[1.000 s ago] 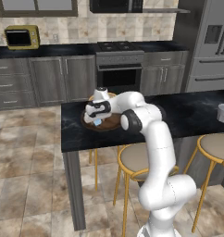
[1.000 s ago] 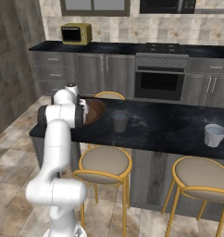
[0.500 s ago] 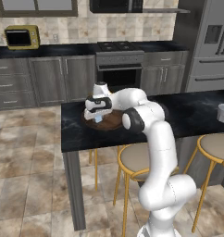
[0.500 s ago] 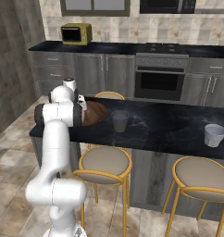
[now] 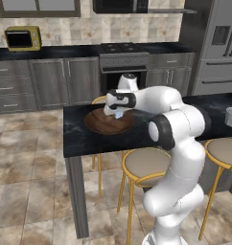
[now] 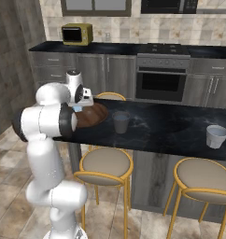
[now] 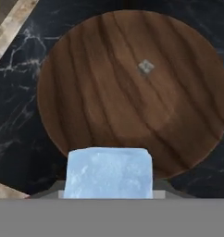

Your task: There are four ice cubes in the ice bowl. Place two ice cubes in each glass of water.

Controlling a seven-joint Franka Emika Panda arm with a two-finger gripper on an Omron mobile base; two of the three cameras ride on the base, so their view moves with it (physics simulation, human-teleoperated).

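Since earlier, pincer [image 5: 117,114] rises above wide dark reddish-brown wooden bowl [image 7: 132,92], clamped on a pale blue-white translucent ice cube [image 7: 108,173]. Slip likely if grip loosens in transit.

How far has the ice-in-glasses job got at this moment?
In hand: the gripper holds one ice cube above the ice bowl. One small cube shows in the bowl; I see no others there, so some may already be delivered, but the glasses' contents are too small to tell. Left: carry this cube to a glass, the other glass being further along the counter.
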